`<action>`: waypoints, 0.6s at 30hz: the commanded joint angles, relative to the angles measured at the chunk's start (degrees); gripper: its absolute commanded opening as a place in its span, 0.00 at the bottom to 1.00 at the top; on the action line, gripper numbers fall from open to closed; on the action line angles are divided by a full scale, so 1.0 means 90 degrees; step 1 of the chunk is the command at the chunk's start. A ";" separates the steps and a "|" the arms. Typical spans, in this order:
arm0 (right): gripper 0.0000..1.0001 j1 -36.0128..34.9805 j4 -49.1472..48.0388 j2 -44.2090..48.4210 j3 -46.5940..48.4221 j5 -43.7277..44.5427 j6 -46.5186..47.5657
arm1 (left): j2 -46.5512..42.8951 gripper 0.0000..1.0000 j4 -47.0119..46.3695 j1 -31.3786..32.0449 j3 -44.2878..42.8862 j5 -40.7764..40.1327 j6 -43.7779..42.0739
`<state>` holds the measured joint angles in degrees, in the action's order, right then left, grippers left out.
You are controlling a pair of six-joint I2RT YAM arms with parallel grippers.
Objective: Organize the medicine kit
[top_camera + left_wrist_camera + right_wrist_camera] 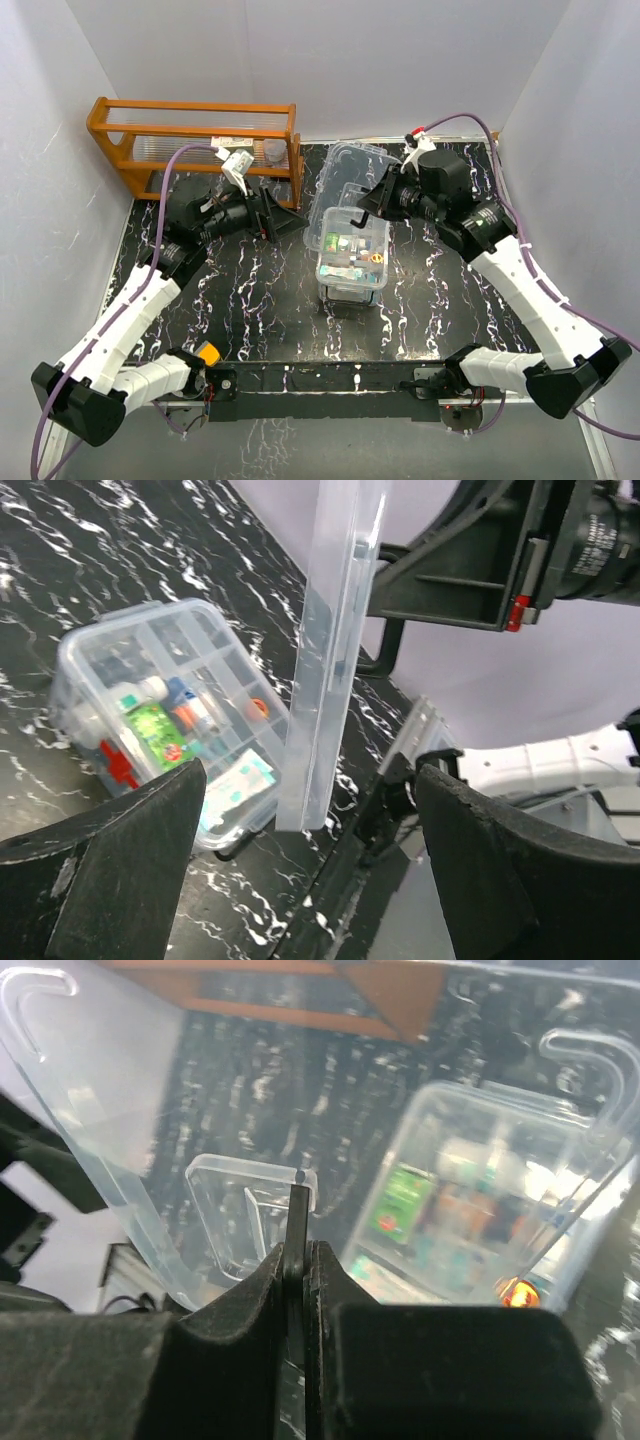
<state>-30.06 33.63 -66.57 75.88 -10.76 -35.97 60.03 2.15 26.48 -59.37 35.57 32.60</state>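
Note:
The medicine kit's clear box [352, 258] stands in the middle of the black marbled table, its divided tray holding packets and small bottles. In the left wrist view the box [165, 715] shows a red front mark. Its flat clear lid [350, 165] is held tilted above and behind the box. My right gripper [303, 1250] is shut on the lid's edge. My left gripper [308, 780] is open, with the lid's lower edge [305, 800] between its fingers but apart from both. From above, the left gripper [292, 218] sits just left of the lid.
An orange wooden rack [190, 140] stands at the back left, close behind the left arm. White walls close in the table on three sides. Both arm bases sit along the near edge.

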 commanded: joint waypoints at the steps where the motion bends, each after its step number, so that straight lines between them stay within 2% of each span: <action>1: 0.00 -0.0025 0.1896 -0.0202 0.0924 0.0989 0.0520 | -0.0322 0.85 0.0275 0.0017 -0.0206 -0.0891 -0.0697; 4: 0.00 -0.0029 0.2600 -0.0496 0.1473 0.1205 0.0577 | -0.0404 0.85 0.0468 0.0014 -0.0119 -0.1483 -0.0810; 8: 0.00 -0.0021 0.3347 -0.1014 0.2168 0.1040 0.0673 | -0.0435 0.86 0.0476 0.0014 0.0137 -0.1599 -0.0792; 11: 0.00 -0.0024 0.3603 -0.1328 0.2320 0.0839 0.0717 | -0.0429 0.86 0.0562 0.0016 0.0330 -0.1810 -0.0781; 18: 0.00 -0.0031 0.3852 -0.1898 0.2383 0.1257 0.0412 | -0.0503 0.86 0.0936 0.0017 0.0837 -0.2506 -0.1098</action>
<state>-30.06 67.09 -82.72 95.18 -1.87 -30.55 57.10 8.38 26.48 -53.58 17.61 25.41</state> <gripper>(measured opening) 0.066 0.858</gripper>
